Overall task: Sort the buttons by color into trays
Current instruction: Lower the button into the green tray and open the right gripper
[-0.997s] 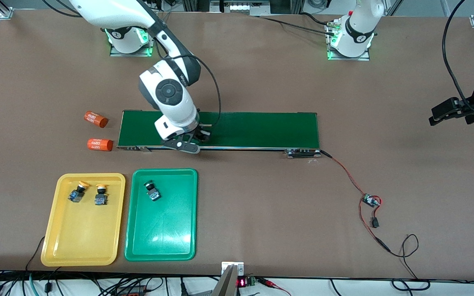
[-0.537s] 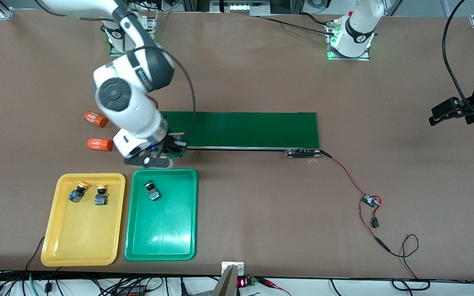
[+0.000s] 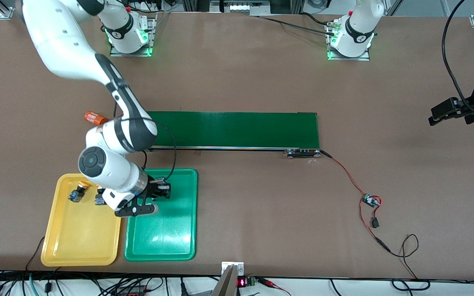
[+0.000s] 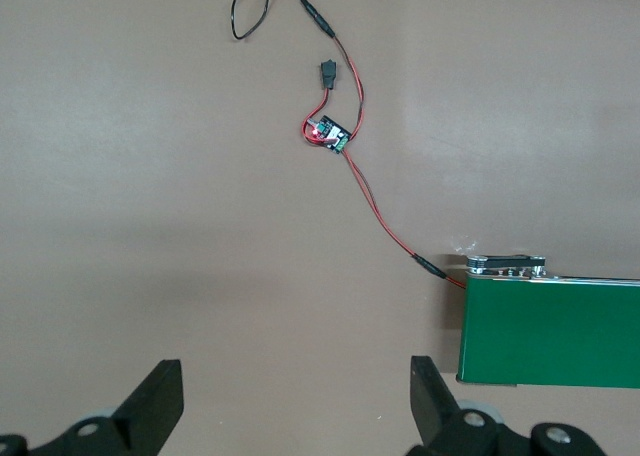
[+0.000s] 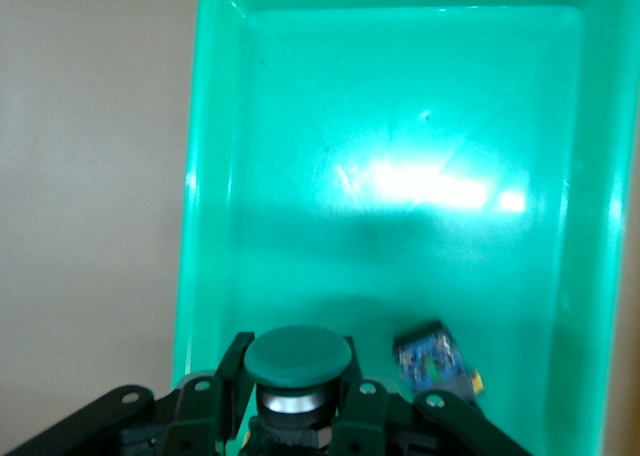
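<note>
Right gripper (image 5: 298, 406) over green tray (image 3: 181, 242), fingers clamped on a green-capped button (image 5: 298, 358); second green button (image 5: 433, 361) lies in that tray. Two yellow-capped buttons (image 3: 76, 192) in yellow tray (image 3: 76, 242). Left gripper (image 4: 295, 401) waits above bare surface (image 3: 261, 205), fingers wide.

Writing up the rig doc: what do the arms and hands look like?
Both arms have glossy white shells. The right arm has dark grey joint bands, a round grey cap and a black cable along it. Both bases glow green. The right hand and left hand are black, with two blocky fingers.
</note>
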Robot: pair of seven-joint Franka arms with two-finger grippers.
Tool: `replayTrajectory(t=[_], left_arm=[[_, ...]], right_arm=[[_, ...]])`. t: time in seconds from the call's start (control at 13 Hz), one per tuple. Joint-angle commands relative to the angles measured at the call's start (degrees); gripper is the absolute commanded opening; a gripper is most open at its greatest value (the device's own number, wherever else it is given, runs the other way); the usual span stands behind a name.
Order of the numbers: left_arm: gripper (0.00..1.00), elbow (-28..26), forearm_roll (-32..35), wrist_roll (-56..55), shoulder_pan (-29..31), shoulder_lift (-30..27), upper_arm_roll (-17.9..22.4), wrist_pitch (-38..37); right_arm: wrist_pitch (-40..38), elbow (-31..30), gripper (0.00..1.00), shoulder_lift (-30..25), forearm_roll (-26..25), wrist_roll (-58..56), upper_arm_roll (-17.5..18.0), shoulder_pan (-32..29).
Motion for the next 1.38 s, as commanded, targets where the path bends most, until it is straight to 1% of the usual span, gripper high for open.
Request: replayTrajectory(t=[0.0, 0.08, 0.15, 0.23, 0.31, 0.38, 0.61, 0.69, 0.92, 1.07, 1.3], left_arm=[[1.00, -1.3, -1.0, 0.3, 0.0, -0.9, 0.1, 1.2], [1.00, -1.3, -1.0, 0.3, 0.0, -0.9, 0.1, 1.4], [1.00, -1.3, -1.0, 0.3, 0.0, -0.9, 0.1, 1.4], [1.00, -1.3, -1.0, 0.3, 0.0, -0.9, 0.1, 1.4], [1.00, -1.3, -1.0, 0.3, 0.0, -0.9, 0.1, 1.4], [1.00, -1.4, -1.0, 0.3, 0.0, -0.9, 0.1, 1.4], [1.00, -1.4, -1.0, 0.4, 0.0, -1.1, 0.1, 0.8], [1.00, -1.4, -0.9, 0.4, -0.1, -1.2, 0.1, 0.8], [1.00, -1.5, -0.9, 0.8, -0.3, -1.2, 0.1, 1.4], [1.00, -2.3, -0.7, 0.8, -0.5, -1.3, 0.0, 3.5], [1.00, -5.3, -0.7, 0.8, -0.5, -3.0, 0.0, 4.1]], right_arm=[[2.1, 2.8, 0.00, 3.1, 0.0, -1.4, 0.5, 0.1], [2.5, 2.8, 0.04, 3.7, -0.1, -2.1, 0.5, 0.1], [2.4, 2.8, 0.18, 3.8, -0.1, -2.5, 0.4, 0.1], [2.4, 2.7, 0.67, 3.8, -0.1, -2.4, 0.0, 0.2], [2.3, 2.7, 0.98, 3.8, -0.1, -2.1, 0.0, 0.4], [2.2, 2.7, 1.00, 3.7, -0.2, -2.1, 0.0, 0.3], [1.4, 2.6, 1.00, 2.6, -0.1, -1.8, -0.2, -0.2], [0.1, 2.6, 1.00, 2.2, -0.1, -1.8, -0.8, -0.7], [-10.5, 2.6, 1.00, -3.6, -0.3, -1.7, -2.3, -2.4], [-16.5, 2.4, 1.00, -8.2, 0.3, -1.7, -2.9, -3.2], [-30.1, -2.8, 1.00, -22.2, 0.6, -2.4, -3.1, -8.9]])
